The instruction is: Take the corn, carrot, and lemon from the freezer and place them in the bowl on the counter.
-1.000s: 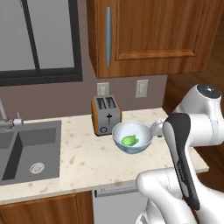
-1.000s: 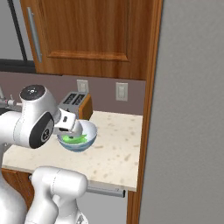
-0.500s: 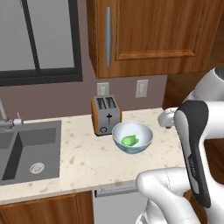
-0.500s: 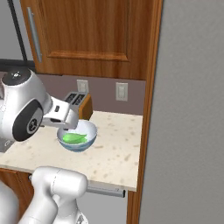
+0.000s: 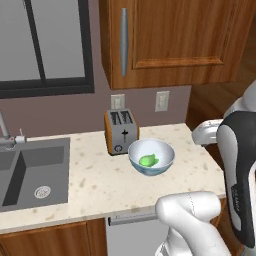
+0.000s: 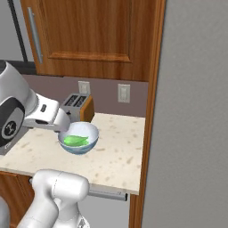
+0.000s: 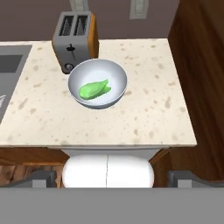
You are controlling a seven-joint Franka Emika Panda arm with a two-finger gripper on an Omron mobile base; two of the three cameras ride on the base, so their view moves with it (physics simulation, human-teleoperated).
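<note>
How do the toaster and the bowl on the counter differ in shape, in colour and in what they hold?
The toaster is a box with orange-brown sides and a grey top; the bowl is round, open, whitish inside and blue outside. The toaster's two slots look empty, while the bowl holds the green corn. The toaster stands nearer the back wall; the bowl sits just in front of it. Both rest upright on the same beige speckled counter.

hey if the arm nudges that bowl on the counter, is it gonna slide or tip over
The bowl looks wide and low, so it would probably slide on the smooth counter rather than tip. It holds just the corn, so it is likely light and easily pushed. The toaster close behind could stop it.
</note>
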